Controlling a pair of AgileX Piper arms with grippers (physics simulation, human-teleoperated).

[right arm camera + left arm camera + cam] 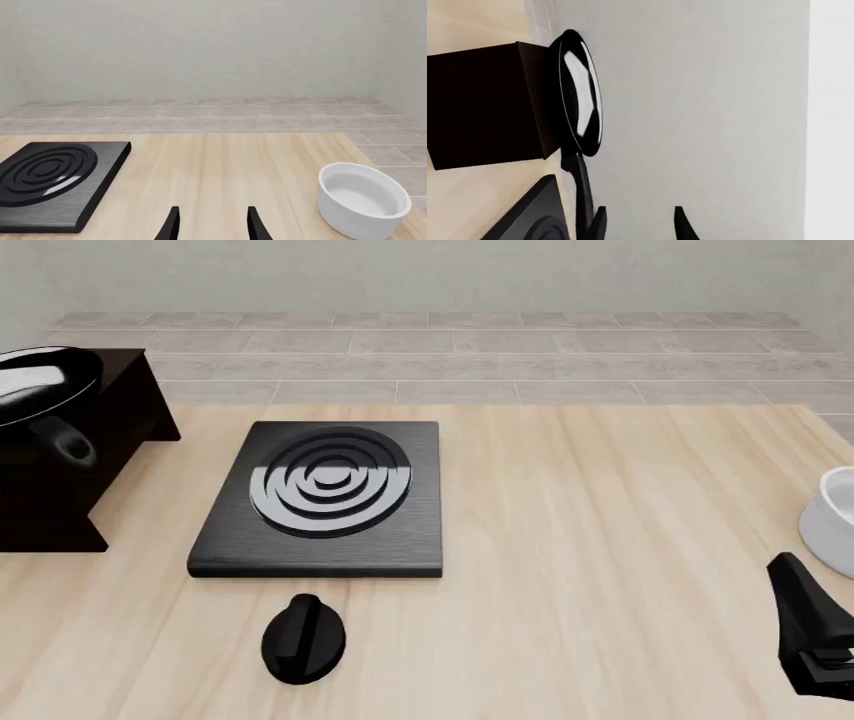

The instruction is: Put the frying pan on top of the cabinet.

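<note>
Light wood table (601, 540), tiled floor behind. Pan (38, 385) already sits on the cabinet (114, 390) top at far left, handle overhanging toward the arms. Left gripper (635, 225) jaws apart, holding nothing, handle just beside one finger; placement looks done. Right gripper (210, 225) apart, idle near the white bowl (363, 200)

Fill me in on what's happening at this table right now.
The small round black frying pan already sits on top of the large dark brown wooden cabinet at the table's left, its handle pointing toward the arms. The left hand is open, with the pan's handle just beside one finger, not clamped. The right hand is also open and empty, low over the wooden table near a white bowl. The flat black square stove plate and black oval knob lie untouched.
</note>
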